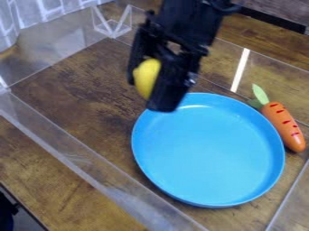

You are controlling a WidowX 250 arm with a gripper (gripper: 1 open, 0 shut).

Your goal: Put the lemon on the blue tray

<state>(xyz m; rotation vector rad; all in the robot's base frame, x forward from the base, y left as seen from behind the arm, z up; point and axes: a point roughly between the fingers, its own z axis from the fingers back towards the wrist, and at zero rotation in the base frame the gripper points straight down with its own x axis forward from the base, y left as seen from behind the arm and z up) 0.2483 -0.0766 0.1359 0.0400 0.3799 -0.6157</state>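
Note:
The lemon (146, 78) is a small bright yellow fruit held off the table between the black fingers of my gripper (154, 83). The gripper is shut on it and hangs just over the upper left rim of the blue tray (211, 158), a large round sky-blue dish lying on the wooden table. The arm comes down from the top of the view and hides part of the tray's far rim.
An orange carrot with a green top (283, 123) lies just right of the tray. Clear plastic walls (54, 140) ring the wooden work surface on the left and front. A bare strip of wood lies left of the tray.

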